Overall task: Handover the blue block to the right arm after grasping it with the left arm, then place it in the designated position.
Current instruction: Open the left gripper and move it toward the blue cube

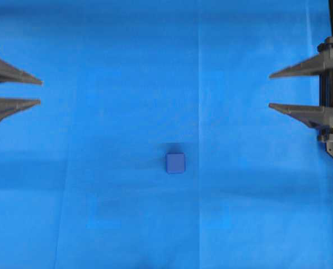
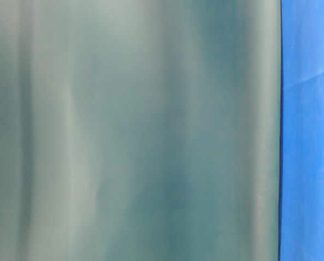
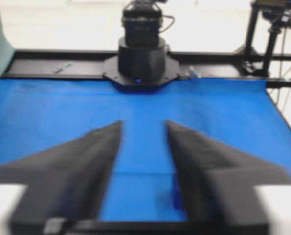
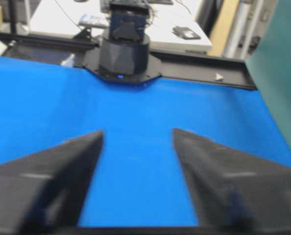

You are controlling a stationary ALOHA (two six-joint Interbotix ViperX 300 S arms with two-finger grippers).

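The blue block (image 1: 176, 162) lies alone on the blue cloth, a little below the middle of the overhead view. My left gripper (image 1: 40, 92) stands open at the left edge, far from the block, with nothing between its fingers. In the left wrist view the left gripper (image 3: 143, 123) is open, and a dark sliver of the blue block (image 3: 176, 193) shows beside the right-hand finger. At the right edge my right gripper (image 1: 270, 91) stands open and empty. The right wrist view shows the right gripper (image 4: 138, 131) over bare cloth. I cannot make out a designated position on the cloth.
The blue cloth (image 1: 127, 56) covers the whole table. The opposite arm's black base (image 3: 141, 58) stands at the cloth's far edge, as does the other base (image 4: 123, 54). A blurred teal-grey surface (image 2: 134, 130) fills most of the table-level view.
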